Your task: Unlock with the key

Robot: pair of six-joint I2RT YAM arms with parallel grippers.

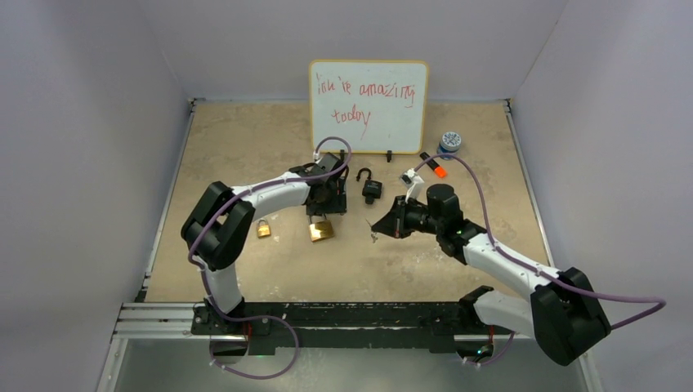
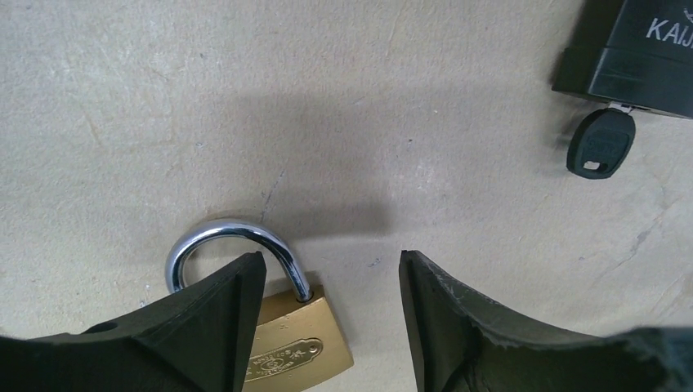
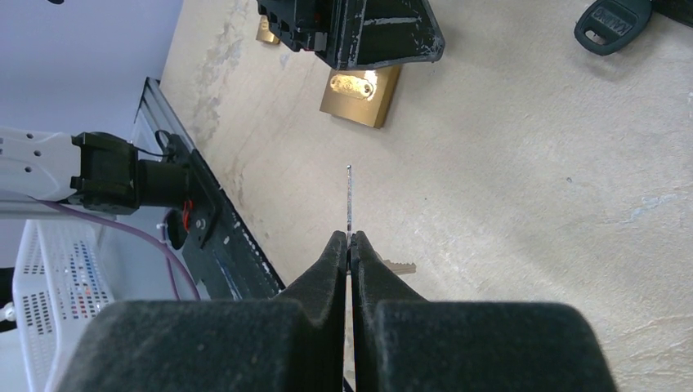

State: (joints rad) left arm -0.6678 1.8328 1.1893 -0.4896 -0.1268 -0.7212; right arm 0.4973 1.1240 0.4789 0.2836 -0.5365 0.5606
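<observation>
key (image 3: 350,196) in right pincer (image 3: 350,238), two brass padlocks (image 1: 321,231), one black padlock (image 1: 372,189)

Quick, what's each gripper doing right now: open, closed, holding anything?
The left gripper is open over the brass padlock, holding nothing.
The right gripper is closed on the key.

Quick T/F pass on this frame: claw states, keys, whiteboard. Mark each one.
1. The right claw is shut on a thin silver metal key. True.
2. The left claw is shut on the large brass padlock. False: it is open over the padlock, gripping nothing.
3. A black-headed key sticks out of the black padlock. True.
4. The rectangular whiteboard is blank. False: it bears red handwriting.
</observation>
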